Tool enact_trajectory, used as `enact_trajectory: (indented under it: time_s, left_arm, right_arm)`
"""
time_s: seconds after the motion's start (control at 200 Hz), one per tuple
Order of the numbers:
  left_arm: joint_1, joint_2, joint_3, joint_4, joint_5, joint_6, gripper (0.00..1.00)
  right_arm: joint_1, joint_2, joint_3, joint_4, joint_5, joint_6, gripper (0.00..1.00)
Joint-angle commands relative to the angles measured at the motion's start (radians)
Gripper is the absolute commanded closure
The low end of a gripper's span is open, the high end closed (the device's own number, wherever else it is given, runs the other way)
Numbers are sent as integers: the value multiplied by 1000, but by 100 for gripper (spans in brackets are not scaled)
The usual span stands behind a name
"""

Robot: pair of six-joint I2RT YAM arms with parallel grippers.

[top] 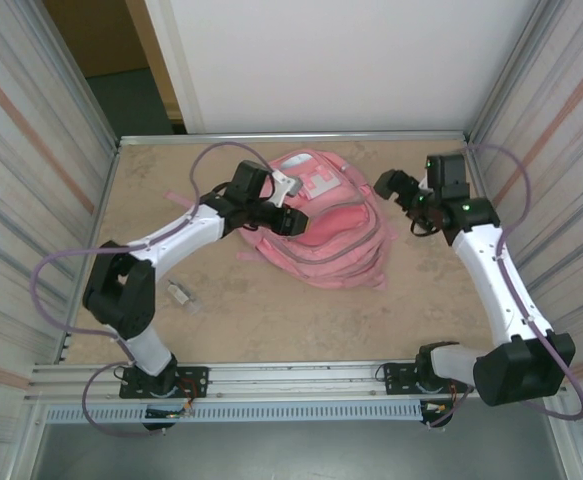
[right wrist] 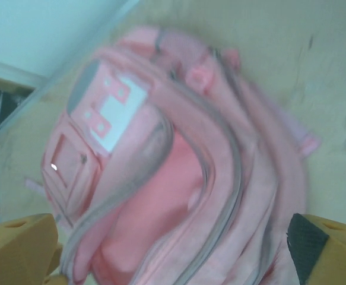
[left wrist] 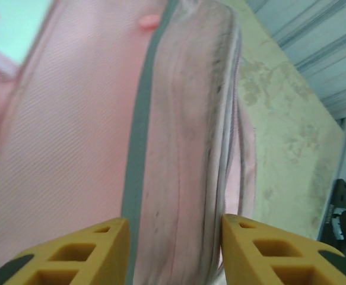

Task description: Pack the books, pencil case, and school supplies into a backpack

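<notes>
Both grippers are standing at the backpack with jaws apart, holding nothing.

The backpack is lying flat on the far middle of the table, its long axis running from far-left to near-right. The left gripper is over its middle, by the open pocket, yellow fingers parted with a grey zip seam running between them – whether they are touching the fabric I cannot tell. The right gripper is hanging just off the far-right edge, spread wide and facing the bag. A small grey-white piece is lying on the table well apart from the bag, beside the left arm – so that arm looks better placed to fetch it.
</notes>
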Motion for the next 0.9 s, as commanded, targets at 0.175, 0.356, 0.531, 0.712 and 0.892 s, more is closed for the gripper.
enact_trajectory:
  time_s: [0.175, 0.356, 0.531, 0.712, 0.892]
  left_arm:
    - [129, -319, -215, -223, -453, -280, 47]
    - [375, -541, -493, -274, -476, -464, 43]
    - [469, -634, -581, -350, -493, -494, 45]
    - [495, -608, -591, -434, -533, -537, 35]
    - [501, -567, -605, -513, -636, -568, 36]
  right_arm:
    - [-85, -83, 28, -35, 340, 169, 1]
    - [-111, -118, -205, 365, -189, 81, 1]
    - [187, 18, -71, 176, 161, -146, 1]
    - [287, 147, -27, 135, 157, -191, 1]
    - [345, 231, 6, 133, 96, -189, 1]
